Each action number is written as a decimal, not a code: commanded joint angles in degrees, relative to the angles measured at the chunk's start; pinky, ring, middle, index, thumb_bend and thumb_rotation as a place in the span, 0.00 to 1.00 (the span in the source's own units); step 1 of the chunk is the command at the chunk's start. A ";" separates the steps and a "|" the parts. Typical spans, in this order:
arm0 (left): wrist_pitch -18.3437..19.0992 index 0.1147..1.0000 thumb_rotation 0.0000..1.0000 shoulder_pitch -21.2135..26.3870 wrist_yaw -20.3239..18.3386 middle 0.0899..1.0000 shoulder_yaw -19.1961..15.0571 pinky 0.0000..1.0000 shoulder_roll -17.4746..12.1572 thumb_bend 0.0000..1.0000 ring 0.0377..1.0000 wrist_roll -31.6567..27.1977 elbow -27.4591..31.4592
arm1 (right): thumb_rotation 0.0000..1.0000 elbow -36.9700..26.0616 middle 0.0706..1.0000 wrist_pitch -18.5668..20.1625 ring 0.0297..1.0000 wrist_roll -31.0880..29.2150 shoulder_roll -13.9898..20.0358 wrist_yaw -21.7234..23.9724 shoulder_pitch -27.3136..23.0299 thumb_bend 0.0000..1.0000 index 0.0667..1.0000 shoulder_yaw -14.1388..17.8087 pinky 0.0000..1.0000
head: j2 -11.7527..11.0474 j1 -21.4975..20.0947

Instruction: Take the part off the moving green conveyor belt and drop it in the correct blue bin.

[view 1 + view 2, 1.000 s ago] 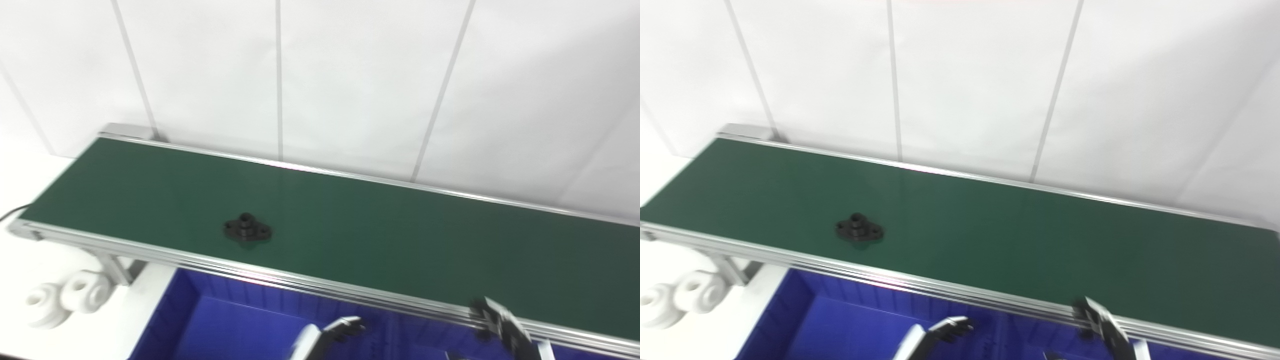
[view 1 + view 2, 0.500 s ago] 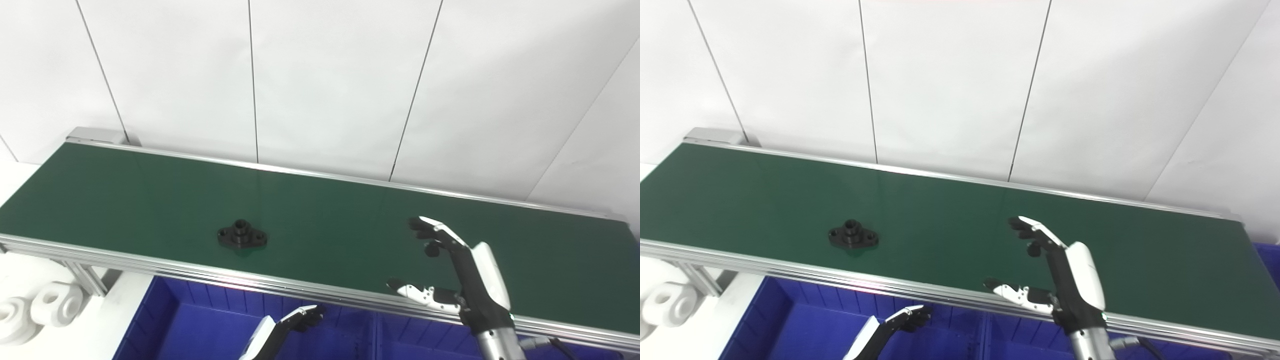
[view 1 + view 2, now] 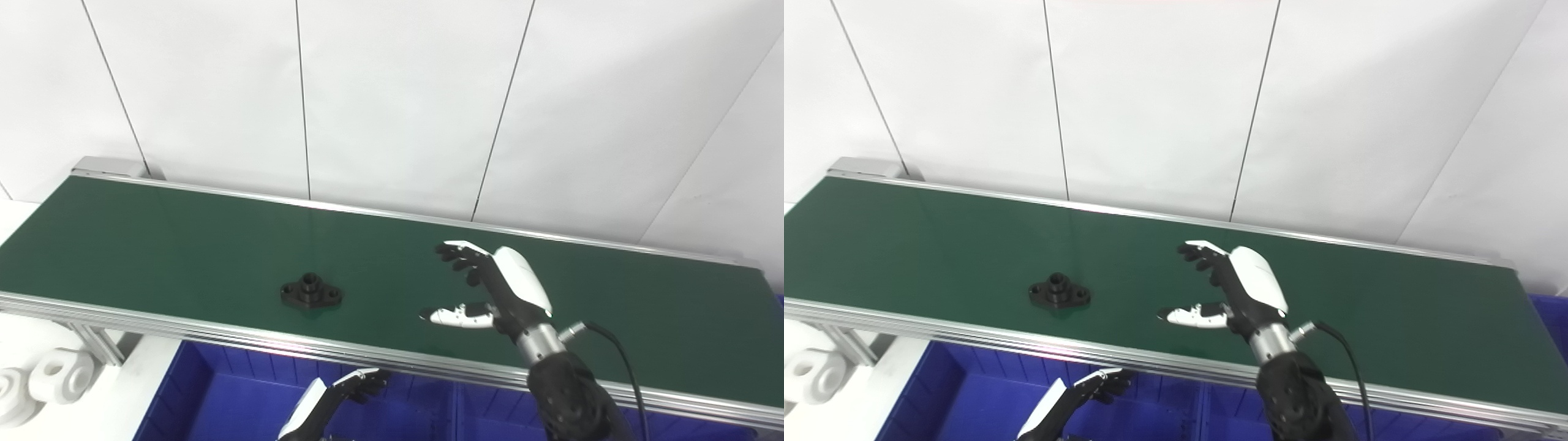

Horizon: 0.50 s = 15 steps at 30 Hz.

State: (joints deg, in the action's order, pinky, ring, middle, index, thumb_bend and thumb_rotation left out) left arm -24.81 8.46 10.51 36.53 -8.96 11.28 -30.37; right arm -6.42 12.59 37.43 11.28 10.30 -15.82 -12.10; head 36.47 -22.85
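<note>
A small black flanged part (image 3: 311,291) lies on the green conveyor belt (image 3: 153,245), left of centre near the front rail. My right hand (image 3: 490,288) hovers over the belt to the right of the part, open, fingers and thumb spread toward it, well apart from it. My left hand (image 3: 343,392) is low at the bottom edge, over the blue bin (image 3: 245,398) in front of the belt; its fingers look loosely curled and it holds nothing.
Blue bins run along under the belt's front rail (image 3: 367,355), with a divider (image 3: 1203,410) between two of them. White round parts (image 3: 55,383) sit on the white table at the far left. A white panelled wall stands behind the belt.
The camera shifted. My right hand rose from the front rail and moved left over the belt, toward the part. The part drifted slightly right. My left hand stays low.
</note>
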 commanded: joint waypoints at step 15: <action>-2.12 0.75 0.23 1.48 -10.90 0.75 -4.14 0.69 -0.05 0.69 0.73 -2.89 2.98 | 0.26 16.38 0.78 4.55 0.76 4.69 -0.52 3.49 -16.73 0.78 0.77 -6.99 0.71 | 1.52 -0.75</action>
State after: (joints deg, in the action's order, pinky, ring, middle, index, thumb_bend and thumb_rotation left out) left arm -24.81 8.65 0.31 32.97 -9.19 8.96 -28.98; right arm 10.23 16.75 41.90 10.93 13.81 -29.33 -18.89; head 37.88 -23.64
